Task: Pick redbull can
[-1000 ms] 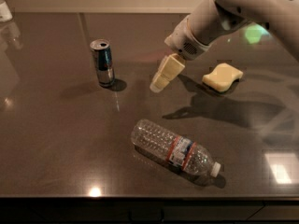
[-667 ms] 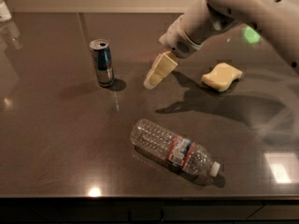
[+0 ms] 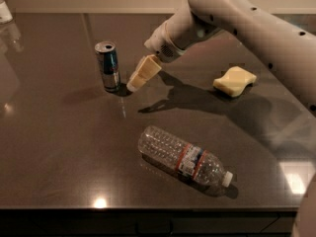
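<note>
The redbull can (image 3: 108, 65) stands upright on the dark table (image 3: 59, 147), left of centre, blue and silver with a silver top. My gripper (image 3: 134, 84) hangs from the white arm that comes in from the upper right. It points down and to the left, with its tip just right of the can's base, close beside it. It is not around the can.
A clear plastic bottle with a red-banded label (image 3: 183, 160) lies on its side near the front of the table. A yellow sponge (image 3: 235, 80) lies at the right. A white object (image 3: 4, 11) stands at the far left back corner.
The gripper has moved left and a little down towards the can. The can, bottle and sponge have not moved.
</note>
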Robot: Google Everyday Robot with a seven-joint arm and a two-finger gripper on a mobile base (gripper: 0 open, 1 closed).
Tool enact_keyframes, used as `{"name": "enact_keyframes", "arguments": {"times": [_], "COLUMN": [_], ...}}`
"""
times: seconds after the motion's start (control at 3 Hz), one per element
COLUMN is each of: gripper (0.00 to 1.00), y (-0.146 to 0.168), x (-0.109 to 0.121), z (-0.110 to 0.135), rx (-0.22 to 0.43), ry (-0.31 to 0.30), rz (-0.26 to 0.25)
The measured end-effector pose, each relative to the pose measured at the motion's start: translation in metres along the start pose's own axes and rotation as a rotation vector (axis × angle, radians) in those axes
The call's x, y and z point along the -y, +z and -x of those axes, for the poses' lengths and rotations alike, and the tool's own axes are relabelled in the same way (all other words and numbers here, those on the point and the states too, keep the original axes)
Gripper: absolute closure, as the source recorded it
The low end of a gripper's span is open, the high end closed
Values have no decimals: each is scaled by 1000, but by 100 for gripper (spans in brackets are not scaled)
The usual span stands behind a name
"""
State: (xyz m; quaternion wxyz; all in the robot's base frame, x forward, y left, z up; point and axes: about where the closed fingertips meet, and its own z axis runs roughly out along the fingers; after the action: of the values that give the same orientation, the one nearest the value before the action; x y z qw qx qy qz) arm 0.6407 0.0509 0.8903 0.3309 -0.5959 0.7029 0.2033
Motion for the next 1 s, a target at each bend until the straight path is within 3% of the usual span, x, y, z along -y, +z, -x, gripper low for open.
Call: {"name": "enact_keyframes", "arguments": {"times": [1.0], "gripper": [0], "y": [48], "x": [-20], "z": [52], "rx": [117], "ry": [-8], "rz": [100]}}
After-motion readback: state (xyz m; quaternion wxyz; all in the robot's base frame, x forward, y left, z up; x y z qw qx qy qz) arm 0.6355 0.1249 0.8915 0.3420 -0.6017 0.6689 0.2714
